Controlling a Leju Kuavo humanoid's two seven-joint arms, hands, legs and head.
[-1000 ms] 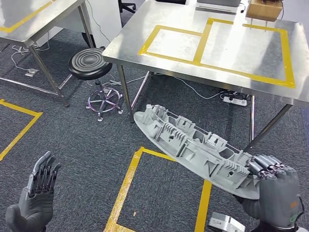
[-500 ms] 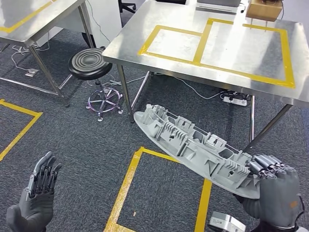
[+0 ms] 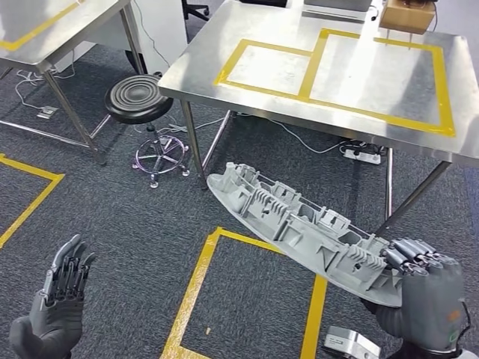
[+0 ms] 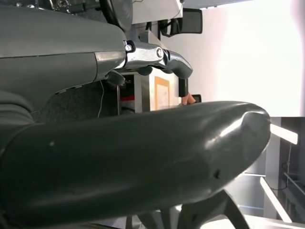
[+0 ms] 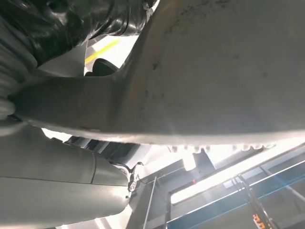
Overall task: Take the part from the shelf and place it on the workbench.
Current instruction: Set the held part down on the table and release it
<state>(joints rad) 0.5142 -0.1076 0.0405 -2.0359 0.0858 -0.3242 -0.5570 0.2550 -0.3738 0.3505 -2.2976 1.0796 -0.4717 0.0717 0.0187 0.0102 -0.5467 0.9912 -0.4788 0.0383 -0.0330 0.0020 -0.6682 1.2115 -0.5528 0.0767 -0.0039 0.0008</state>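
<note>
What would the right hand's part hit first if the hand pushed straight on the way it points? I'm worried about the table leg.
Likely the workbench leg or edge: the part in the right hand aims up-left towards it. Depth is unclear.

Part (image 3: 304,228) in my right hand (image 3: 420,295): matt grey ribbed plastic. Workbench (image 3: 361,75): brushed shiny metal, yellow tape. Floor (image 3: 124,217): rough dark carpet.

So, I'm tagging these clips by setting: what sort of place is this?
Probably a workshop or robot test lab: steel workbench marked with yellow tape, taped squares on grey carpet, a black stool, and a grey moulded part in the right hand.
</note>
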